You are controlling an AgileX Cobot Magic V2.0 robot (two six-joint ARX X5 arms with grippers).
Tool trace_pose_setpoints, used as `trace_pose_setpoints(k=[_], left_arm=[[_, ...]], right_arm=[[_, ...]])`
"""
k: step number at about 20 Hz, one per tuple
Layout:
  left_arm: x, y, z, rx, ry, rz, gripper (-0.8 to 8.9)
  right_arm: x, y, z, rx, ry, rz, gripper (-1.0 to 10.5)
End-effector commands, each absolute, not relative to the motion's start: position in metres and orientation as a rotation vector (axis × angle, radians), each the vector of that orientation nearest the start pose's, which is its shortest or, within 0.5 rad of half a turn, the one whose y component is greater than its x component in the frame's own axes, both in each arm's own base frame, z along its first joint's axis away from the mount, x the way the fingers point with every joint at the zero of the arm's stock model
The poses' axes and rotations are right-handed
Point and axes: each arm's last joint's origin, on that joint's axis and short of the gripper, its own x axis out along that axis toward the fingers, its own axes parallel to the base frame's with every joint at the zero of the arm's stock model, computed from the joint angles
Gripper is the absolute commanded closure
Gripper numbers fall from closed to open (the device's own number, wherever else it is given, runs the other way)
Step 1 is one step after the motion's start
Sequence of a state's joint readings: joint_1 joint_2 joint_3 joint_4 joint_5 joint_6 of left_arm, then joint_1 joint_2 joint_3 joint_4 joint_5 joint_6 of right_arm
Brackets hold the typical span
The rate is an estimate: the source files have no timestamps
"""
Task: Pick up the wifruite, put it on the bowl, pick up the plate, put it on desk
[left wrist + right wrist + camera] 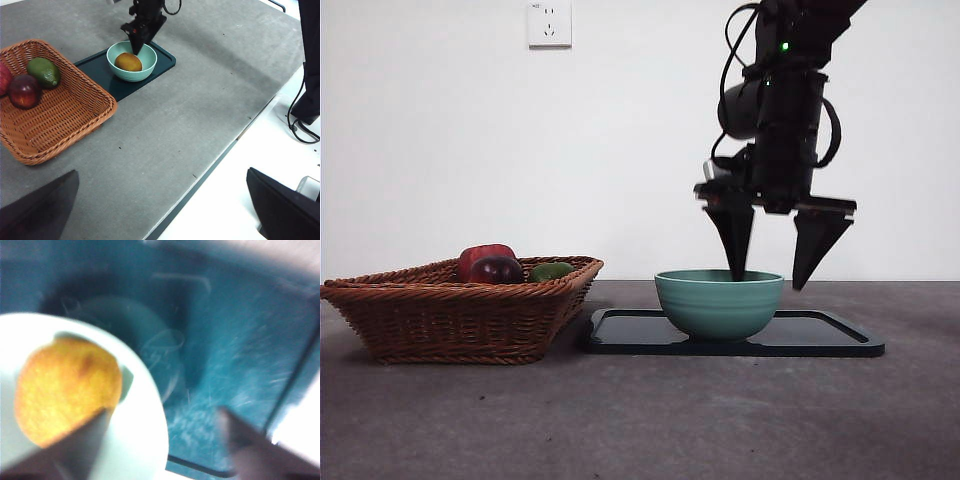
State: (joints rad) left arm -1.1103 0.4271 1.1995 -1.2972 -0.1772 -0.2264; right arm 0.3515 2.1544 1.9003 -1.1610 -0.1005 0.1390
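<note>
The right tool [772, 272] ends in two matte black jaws shaped like long tapering wedges, broad at the top and narrowing to blunt points. They hang from a flat black crossbar under a boxy black wrist. A rounded dark grey housing bulges from the wrist's side, and black cables loop along the arm. A small green light glows high on it. The left tool [165, 210] shows only as two flat black wedge-shaped jaws with smooth plain faces.
</note>
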Motion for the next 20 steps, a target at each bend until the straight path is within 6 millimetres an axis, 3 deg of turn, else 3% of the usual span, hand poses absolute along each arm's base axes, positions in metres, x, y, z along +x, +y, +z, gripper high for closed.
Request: trace_pose_setpoints(k=[1, 2, 4, 7, 10, 14, 20], left_arm=[[0.002, 0.007, 0.383, 0.104, 0.513, -0.867, 2.2], [0.002, 0.007, 0.383, 0.104, 0.513, -0.867, 2.2], [0.002, 0.007, 0.383, 0.104, 0.513, -0.867, 2.2], [0.002, 0.007, 0.383, 0.104, 0.513, -0.867, 2.2], [0.002, 0.007, 0.383, 0.105, 0.512, -0.867, 2.2], [0.002, 0.007, 0.383, 0.104, 0.513, -0.867, 2.2], [0.002, 0.007, 0.383, 0.104, 0.512, -0.867, 2.2]], right_arm=[[0.402, 0.15, 0.275, -0.036, 1.314, 0.283, 4.9], [0.395, 0.148, 0.298, -0.029, 1.278, 0.288, 4.2], [0.366, 0.14, 0.344, -0.022, 1.215, 0.305, 3.9], [0.298, 0.123, 0.408, -0.069, 1.104, 0.275, 3.9], [0.232, 0.114, 0.447, -0.084, 0.977, 0.309, 3.9], [0.165, 0.096, 0.447, -0.093, 0.926, 0.328, 3.9], [0.078, 0.048, 0.407, -0.05, 0.89, 0.355, 3.9]])
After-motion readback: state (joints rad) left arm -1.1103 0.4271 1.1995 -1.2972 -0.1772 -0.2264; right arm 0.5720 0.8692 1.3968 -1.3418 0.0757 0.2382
